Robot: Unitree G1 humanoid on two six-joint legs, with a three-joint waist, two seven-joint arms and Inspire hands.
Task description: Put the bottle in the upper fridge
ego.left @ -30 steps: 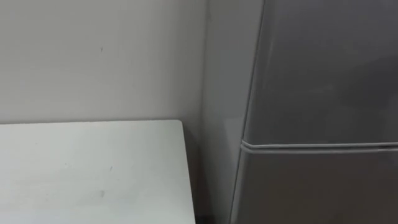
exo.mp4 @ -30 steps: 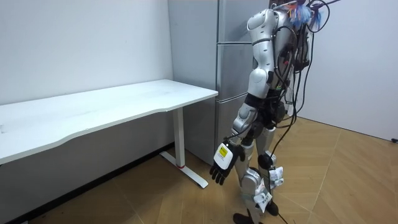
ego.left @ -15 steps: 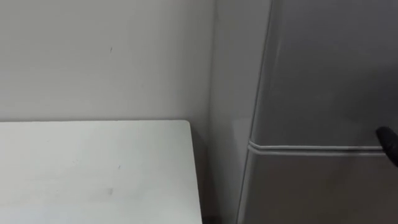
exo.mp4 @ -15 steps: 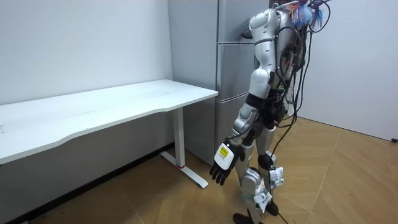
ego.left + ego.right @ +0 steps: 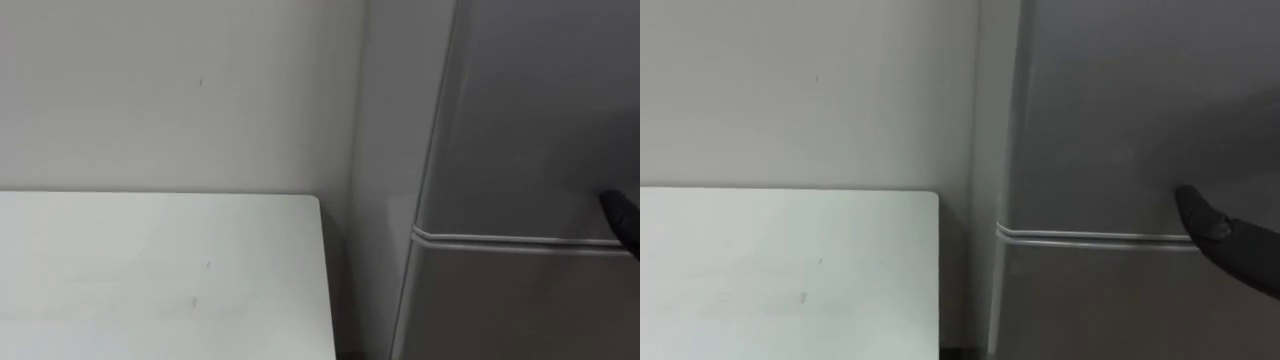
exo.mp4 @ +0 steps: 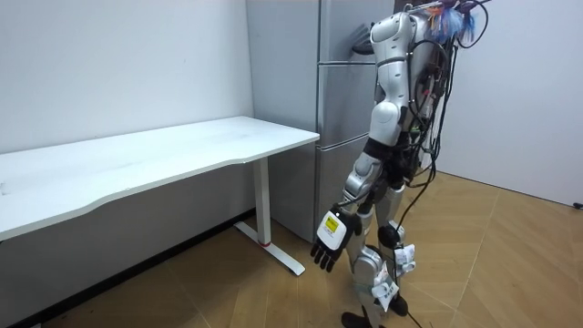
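The grey fridge (image 6: 342,100) stands right in front of me, against the wall. Its upper door (image 5: 540,100) meets the lower door (image 5: 520,300) at a pale seam (image 5: 1090,237), and both doors are closed. My right hand (image 5: 1218,238) comes in from the right, with straight dark fingers lying against the door just at the seam; it holds nothing. In the room view that hand (image 6: 361,40) is raised at the upper door. My left hand (image 6: 330,240) hangs open and empty beside my thigh.
A white table (image 5: 150,270) stands to my left, its corner close to the fridge's side with a narrow dark gap between them. The table (image 6: 164,155) runs along the white wall on white legs. Wooden floor lies behind me.
The eye view has shifted, so table and fridge sit further right in the picture. My right hand has come into view and moved level to the door seam. The left hand still hangs.
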